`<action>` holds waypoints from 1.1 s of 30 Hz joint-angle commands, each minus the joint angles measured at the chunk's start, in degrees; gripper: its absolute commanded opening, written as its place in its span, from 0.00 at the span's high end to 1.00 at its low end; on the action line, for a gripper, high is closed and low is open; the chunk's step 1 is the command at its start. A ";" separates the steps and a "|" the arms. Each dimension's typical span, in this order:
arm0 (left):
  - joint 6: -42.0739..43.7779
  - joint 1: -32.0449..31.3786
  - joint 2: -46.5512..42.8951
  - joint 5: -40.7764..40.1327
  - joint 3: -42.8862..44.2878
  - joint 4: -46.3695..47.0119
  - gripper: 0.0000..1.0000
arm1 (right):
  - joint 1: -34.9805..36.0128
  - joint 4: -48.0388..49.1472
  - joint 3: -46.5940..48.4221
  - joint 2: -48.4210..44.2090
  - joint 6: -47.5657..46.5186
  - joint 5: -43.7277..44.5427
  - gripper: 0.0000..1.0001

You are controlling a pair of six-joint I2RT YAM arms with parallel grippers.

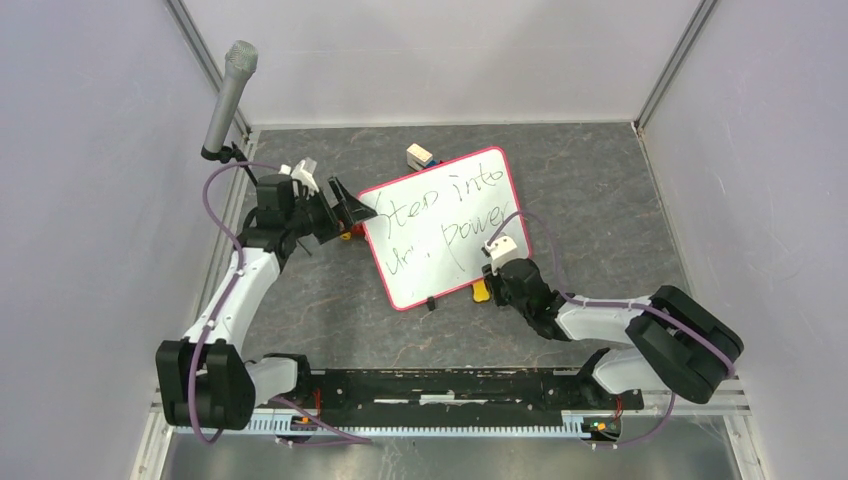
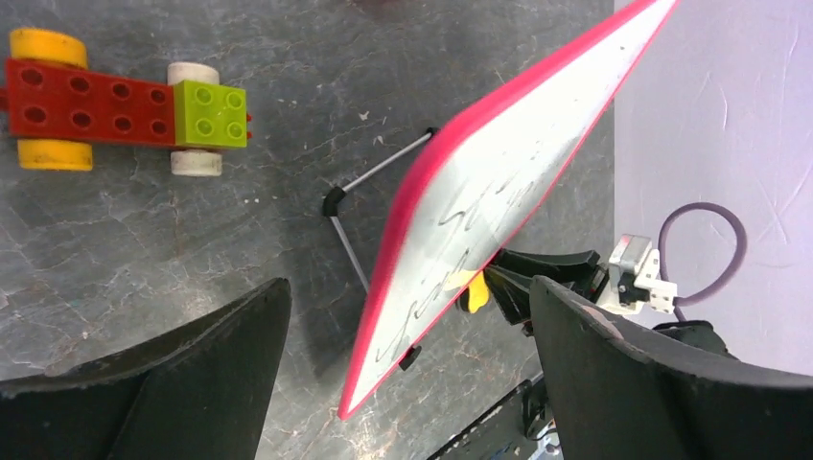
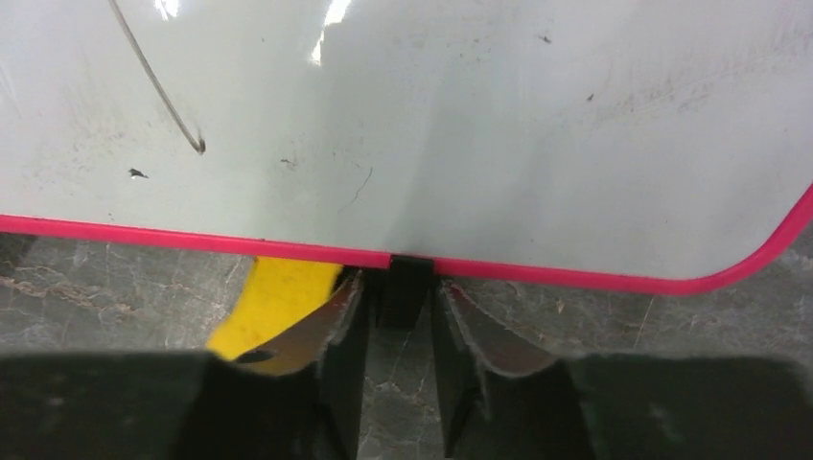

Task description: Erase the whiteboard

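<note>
The whiteboard has a pink-red rim and black handwriting and sits mid-table, turned at an angle. In the left wrist view it stands tilted on a thin wire stand. My right gripper is at its near right edge, fingers open around a black edge clip of the board. My left gripper is wide open and empty by the board's left edge, and it faces the board's rim.
A yellow piece lies under the board's near edge by the right fingers. A red, green and yellow brick car lies left of the board. A white-blue block lies behind it. A microphone stands at back left.
</note>
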 commanded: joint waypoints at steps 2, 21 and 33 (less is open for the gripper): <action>9.70 -0.15 -2.85 -0.57 6.12 -7.62 0.00 | 1.03 -10.73 1.41 -2.28 1.08 1.31 0.56; 14.22 -1.75 -8.59 -2.81 3.67 -9.33 0.00 | 11.94 -22.45 6.38 -13.21 28.35 11.89 0.12; 14.19 -3.30 -9.36 -2.63 3.15 -8.87 0.00 | 14.08 -21.37 13.08 0.42 25.91 17.28 0.15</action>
